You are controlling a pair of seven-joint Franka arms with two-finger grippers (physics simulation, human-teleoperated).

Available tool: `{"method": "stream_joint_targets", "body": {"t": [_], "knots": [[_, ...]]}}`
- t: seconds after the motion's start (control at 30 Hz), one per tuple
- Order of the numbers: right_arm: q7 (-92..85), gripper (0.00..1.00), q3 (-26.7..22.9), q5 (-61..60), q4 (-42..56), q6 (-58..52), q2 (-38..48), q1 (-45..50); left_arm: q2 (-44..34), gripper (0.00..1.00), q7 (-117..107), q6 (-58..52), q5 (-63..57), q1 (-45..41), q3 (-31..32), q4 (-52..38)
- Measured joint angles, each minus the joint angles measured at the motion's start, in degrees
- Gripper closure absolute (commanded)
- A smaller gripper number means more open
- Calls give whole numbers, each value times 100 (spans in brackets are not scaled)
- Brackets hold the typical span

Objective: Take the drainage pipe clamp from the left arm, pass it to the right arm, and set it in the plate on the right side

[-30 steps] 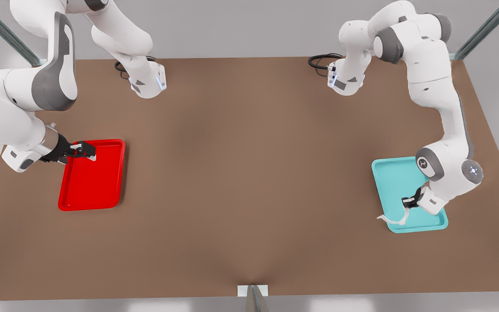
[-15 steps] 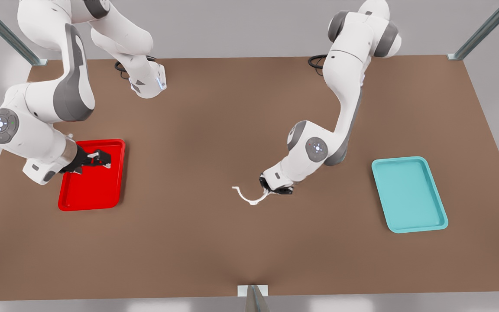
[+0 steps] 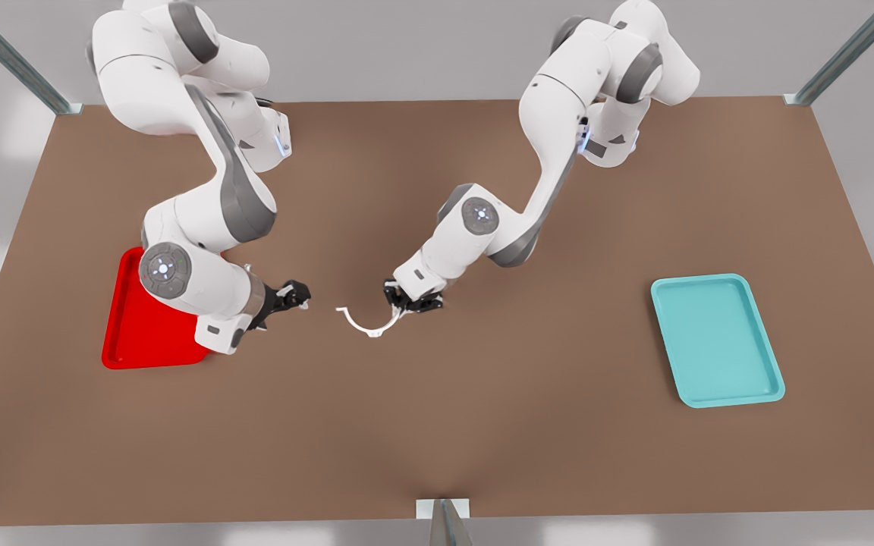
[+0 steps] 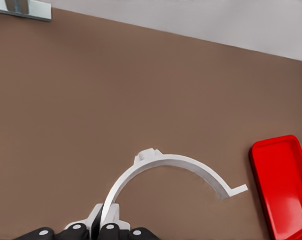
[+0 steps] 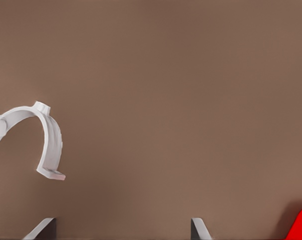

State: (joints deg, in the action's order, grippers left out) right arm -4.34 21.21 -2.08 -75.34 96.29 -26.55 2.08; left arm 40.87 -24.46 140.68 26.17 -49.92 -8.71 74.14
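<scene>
Brown table [image 3: 437, 425] below: my left end effector [image 3: 400, 302] pinches the clamp [image 3: 365, 324] mid-table. At its nine o'clock, my right end effector [image 3: 297, 294] waits open. Handover and the red plate [image 3: 122, 334] drop remain, I judge.

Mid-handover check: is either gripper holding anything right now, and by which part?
The left gripper is shut on the drainage pipe clamp, pinching one end of the arc. The right gripper is open and holds nothing, short of the clamp's free end.
</scene>
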Motion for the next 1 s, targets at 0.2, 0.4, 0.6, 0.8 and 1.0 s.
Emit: {"method": "stream_joint_targets", "body": {"t": [0.2, 0.4, 0.6, 0.8, 1.0], "knots": [[37, 0, 224, -106, -126, 133, -72, 240, 77, 79, -599, 234, 3, -110, 1, -10], [45, 0, 222, -276, 0, 416, -460, 253, 78, 79, -1072, 329, 4, -201, 1, -27], [48, 0, 216, -225, -55, 772, -639, 404, 78, 79, -1414, 364, 5, -202, 1, -27], [9, 0, 214, -143, -181, 1087, -746, 402, 79, 79, -1656, 377, 7, -202, 1, -27], [-147, 0, 214, -125, -475, 1197, -727, 210, 87, 79, -1829, 380, 7, -202, 1, -27]]}}
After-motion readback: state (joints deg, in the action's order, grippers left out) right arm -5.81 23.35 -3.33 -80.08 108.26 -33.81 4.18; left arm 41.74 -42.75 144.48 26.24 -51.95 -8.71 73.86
